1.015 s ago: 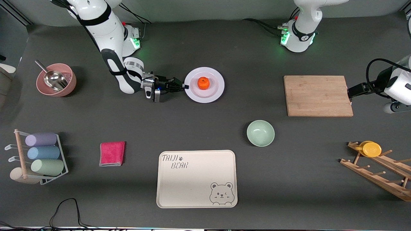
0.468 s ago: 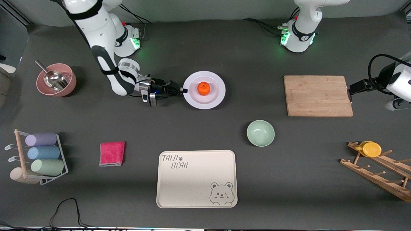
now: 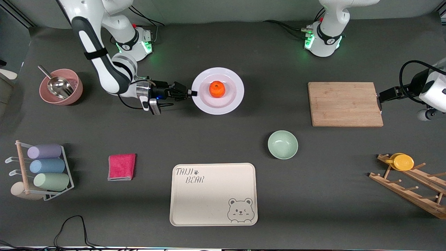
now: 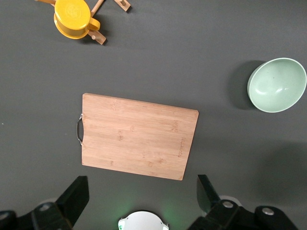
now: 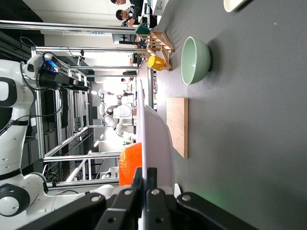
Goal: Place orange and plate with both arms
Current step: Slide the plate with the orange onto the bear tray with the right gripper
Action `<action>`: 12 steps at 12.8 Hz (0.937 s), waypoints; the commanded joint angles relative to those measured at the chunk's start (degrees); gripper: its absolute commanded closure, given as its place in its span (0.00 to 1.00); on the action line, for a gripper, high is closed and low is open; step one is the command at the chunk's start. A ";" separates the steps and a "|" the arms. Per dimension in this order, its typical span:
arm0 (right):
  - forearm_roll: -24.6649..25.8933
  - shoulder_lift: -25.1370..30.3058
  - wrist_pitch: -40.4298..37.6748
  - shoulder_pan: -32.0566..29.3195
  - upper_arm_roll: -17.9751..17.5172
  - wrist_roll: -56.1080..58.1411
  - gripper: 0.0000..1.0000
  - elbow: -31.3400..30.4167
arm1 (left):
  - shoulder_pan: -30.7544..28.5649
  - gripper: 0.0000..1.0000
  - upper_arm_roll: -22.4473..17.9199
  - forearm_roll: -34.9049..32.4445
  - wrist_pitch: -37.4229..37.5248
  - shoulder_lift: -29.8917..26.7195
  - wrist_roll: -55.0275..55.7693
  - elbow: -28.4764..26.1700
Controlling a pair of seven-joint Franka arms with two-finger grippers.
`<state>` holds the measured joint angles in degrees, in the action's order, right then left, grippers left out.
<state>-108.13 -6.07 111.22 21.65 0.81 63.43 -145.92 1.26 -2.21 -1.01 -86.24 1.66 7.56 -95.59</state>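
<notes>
My right gripper (image 3: 190, 93) is clenched on the rim of the plate (image 3: 230, 103), at the edge that faces the right arm's end of the surface, and the plate is lifted off the surface with the orange (image 3: 217, 89) sitting near its middle. In the right wrist view the rim (image 5: 144, 143) passes thin between my fingers (image 5: 149, 178), so the hold is narrow. I judge the step in hand is to carry the plate to its place, and to do it well I must keep the plate level, move slowly and avoid sudden turns (the orange is round and may roll toward the low side). When I lower it, the edge away from my gripper should touch first, gently, and only then I release.

Going from the right arm's end: a pink bowl with a metal scoop (image 3: 61, 86), a rack of coloured cups (image 3: 43, 166), a red cloth (image 3: 121, 166), the cream bear tray (image 3: 213, 194), the green bowl (image 3: 282, 144), the wooden cutting board (image 3: 345, 104) and a wooden rack with a yellow mug (image 3: 403, 161). The dark surface (image 3: 174, 136) has much free room around the plate.

My left gripper (image 4: 139, 201) waits with its fingers spread, holding nothing, over the cutting board's edge.
</notes>
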 commanded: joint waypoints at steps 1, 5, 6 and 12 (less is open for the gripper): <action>4.39 -4.19 -0.39 -3.09 0.16 -1.90 1.00 6.31 | 0.68 0.00 -0.69 -0.66 1.25 0.62 -0.71 1.20; 6.34 -18.77 -0.39 -6.53 1.03 -8.12 1.00 25.36 | 0.76 0.00 -0.69 -0.66 1.25 0.98 -0.71 1.20; 6.87 -22.72 -0.39 -6.53 2.26 -11.19 1.00 31.33 | 0.76 0.00 -0.69 -0.66 1.25 0.98 -0.79 1.28; 7.49 -43.47 -0.30 -6.45 5.86 -22.11 1.00 66.05 | 0.76 0.00 -0.60 -0.66 1.25 0.98 -0.80 1.20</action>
<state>-102.18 -41.87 111.65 15.06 5.16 46.22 -93.27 1.28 -2.30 -1.05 -86.19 2.31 7.54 -95.52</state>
